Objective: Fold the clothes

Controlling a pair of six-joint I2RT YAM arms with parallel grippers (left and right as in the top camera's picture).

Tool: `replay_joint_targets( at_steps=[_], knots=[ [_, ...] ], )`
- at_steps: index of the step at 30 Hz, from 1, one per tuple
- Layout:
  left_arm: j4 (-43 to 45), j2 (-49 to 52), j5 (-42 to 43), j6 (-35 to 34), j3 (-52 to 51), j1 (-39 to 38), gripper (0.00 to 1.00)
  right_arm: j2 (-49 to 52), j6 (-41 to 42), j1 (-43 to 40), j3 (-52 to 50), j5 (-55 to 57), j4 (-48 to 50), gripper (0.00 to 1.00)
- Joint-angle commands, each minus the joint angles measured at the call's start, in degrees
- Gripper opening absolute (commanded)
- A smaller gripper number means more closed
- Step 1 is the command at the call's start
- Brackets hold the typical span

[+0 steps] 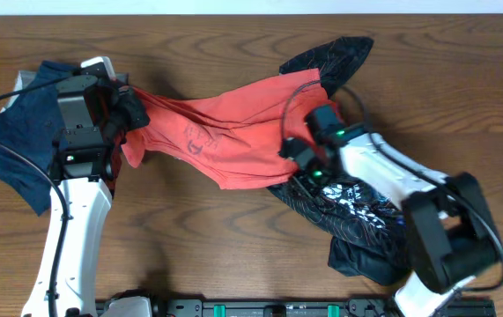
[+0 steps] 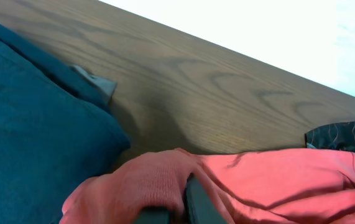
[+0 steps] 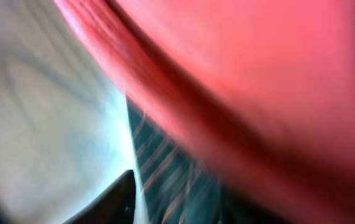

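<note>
The coral-red T-shirt (image 1: 225, 132) hangs from my left gripper over the table's middle, with faint lettering showing. My left gripper (image 1: 132, 116) is shut on its left end; the left wrist view shows the fingers (image 2: 186, 202) pinching a bunch of red fabric (image 2: 146, 183). My right gripper (image 1: 298, 154) is partly open at the shirt's right lower edge. The right wrist view is blurred, with red cloth (image 3: 258, 74) close overhead and one dark finger (image 3: 112, 202) showing. The black patterned garment (image 1: 343, 198) lies under the right arm. A navy-blue garment (image 1: 18, 132) lies under the left arm.
The black garment's near end (image 1: 357, 260) lies at the front right by the right arm's base. The black garment's far end (image 1: 335, 55) reaches toward the back edge and shows in the left wrist view (image 2: 345, 134). The table is brown wood (image 1: 198, 238).
</note>
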Motion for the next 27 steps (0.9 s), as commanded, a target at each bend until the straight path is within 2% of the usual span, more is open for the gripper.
replay_joint_targets(
  at_steps=[1,5,7,11,20,23,27],
  knots=[
    [0.3,-1.0,-0.7,1.4,2.5,0.2,0.06,2.6,5.4,1.3,0.0,12.5,3.4,0.28],
    [0.4,-1.0,-0.8,2.0,2.5,0.2,0.06,4.0,15.6,-1.6,0.0,29.9,2.7,0.32],
    [0.3,-1.0,-2.6,2.3,2.5,0.5,0.06,4.0,18.1,-5.2,0.0,34.8,1.2,0.38],
    [0.3,-1.1,-4.6,3.1,2.6,2.1,0.06,4.0,24.7,-16.0,0.0,40.9,-1.5,0.39],
    [-0.6,-1.1,-2.6,3.1,2.6,3.5,0.06,3.9,29.5,-44.7,0.2,40.9,-4.6,0.42],
    [-0.6,-1.1,-2.0,3.1,2.6,3.1,0.06,3.2,35.0,-52.2,1.0,38.6,-7.5,0.43],
    [-0.5,-1.1,-2.0,3.1,2.6,3.1,0.06,0.4,36.0,-58.8,2.9,30.6,-9.4,0.45]
  ],
)
